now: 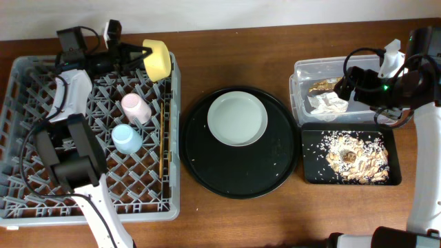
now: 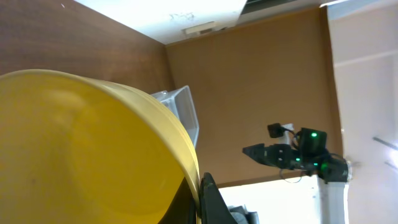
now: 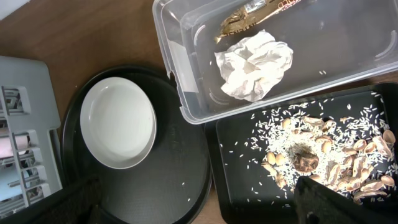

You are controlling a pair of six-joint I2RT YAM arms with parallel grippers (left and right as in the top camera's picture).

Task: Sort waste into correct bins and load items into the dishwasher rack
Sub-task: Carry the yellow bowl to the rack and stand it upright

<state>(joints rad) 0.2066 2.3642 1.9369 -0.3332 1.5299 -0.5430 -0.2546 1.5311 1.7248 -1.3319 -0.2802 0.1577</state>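
- At the far corner of the dishwasher rack (image 1: pixel 27 203), the left fingers (image 2: pixel 208 200) pinch the rim of the yellow bowl (image 1: pixel 157 58), which is held on edge.
- The right fingers (image 3: pixel 339 202) are spread and empty.
- Risk: the thin rim grip may slip, and the bowl could topple outside the rack.

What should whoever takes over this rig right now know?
Left gripper: shut on the yellow bowl, held on edge over the dishwasher rack's far corner.
Right gripper: open, empty, above the clear tub.
Done: pink cup, blue cup and chopsticks in the rack; napkin and wrapper in the tub; food scraps in the black tray.
Left: seat the bowl; load the plate, now on the round tray.
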